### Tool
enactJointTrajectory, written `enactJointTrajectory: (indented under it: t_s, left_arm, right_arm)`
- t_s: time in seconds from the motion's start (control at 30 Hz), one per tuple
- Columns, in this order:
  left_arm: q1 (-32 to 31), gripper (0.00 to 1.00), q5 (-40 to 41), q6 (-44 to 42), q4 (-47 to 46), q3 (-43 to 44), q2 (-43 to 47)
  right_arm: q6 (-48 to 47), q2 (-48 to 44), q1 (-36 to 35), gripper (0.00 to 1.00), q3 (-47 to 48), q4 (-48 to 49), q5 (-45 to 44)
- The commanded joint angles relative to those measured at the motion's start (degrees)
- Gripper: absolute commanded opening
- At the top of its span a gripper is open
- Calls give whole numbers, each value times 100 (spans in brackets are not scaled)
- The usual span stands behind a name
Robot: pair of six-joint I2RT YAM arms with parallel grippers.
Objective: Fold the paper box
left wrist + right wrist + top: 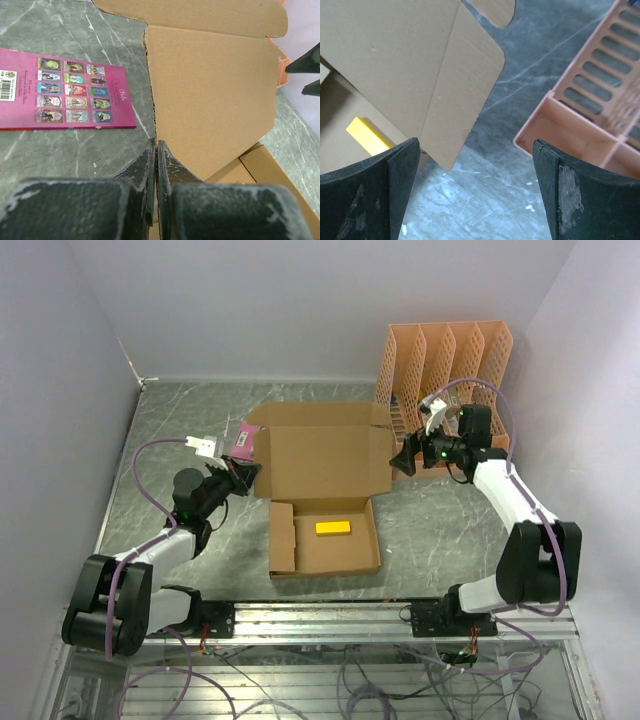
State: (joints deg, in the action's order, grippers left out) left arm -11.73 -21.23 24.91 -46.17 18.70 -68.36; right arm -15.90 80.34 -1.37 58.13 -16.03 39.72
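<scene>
The paper box (330,465) is brown cardboard; its shallow tray lies on the table and its lid panel stands raised behind it. A yellow block (333,528) lies inside the tray. My left gripper (250,472) is shut on the lid's left edge, and the left wrist view shows the cardboard edge pinched in that gripper (157,145) with the panel (215,95) stretching away. My right gripper (403,458) hangs open just right of the lid's side flap. In the right wrist view this gripper (475,144) holds nothing, with the flap (460,95) and yellow block (367,136) to its left.
An orange lattice file organizer (445,365) stands at the back right, close behind my right gripper; its corner (590,100) shows in the right wrist view. A pink book lies flat left of the lid (65,90). Grey walls enclose the table.
</scene>
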Motion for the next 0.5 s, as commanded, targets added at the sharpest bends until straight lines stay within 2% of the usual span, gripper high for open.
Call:
enactJointTrajectory:
  t_s: [0.0,0.2,0.4,0.47]
  left_arm:
    - [-32,9,-51,-233,-505,143,-45]
    - [-38,9,-106,-222,-577,175,-48]
    - [-41,9,-151,-210,-568,228,-81]
    - [-40,9,-153,-193,-558,266,-90]
  right_arm:
    - [527,363,47,93,244,374,726]
    - [691,1062,49,83,547,519,1430]
    - [634,1372,40,65,628,707,1831]
    - [620,1398,40,55,614,773,1894]
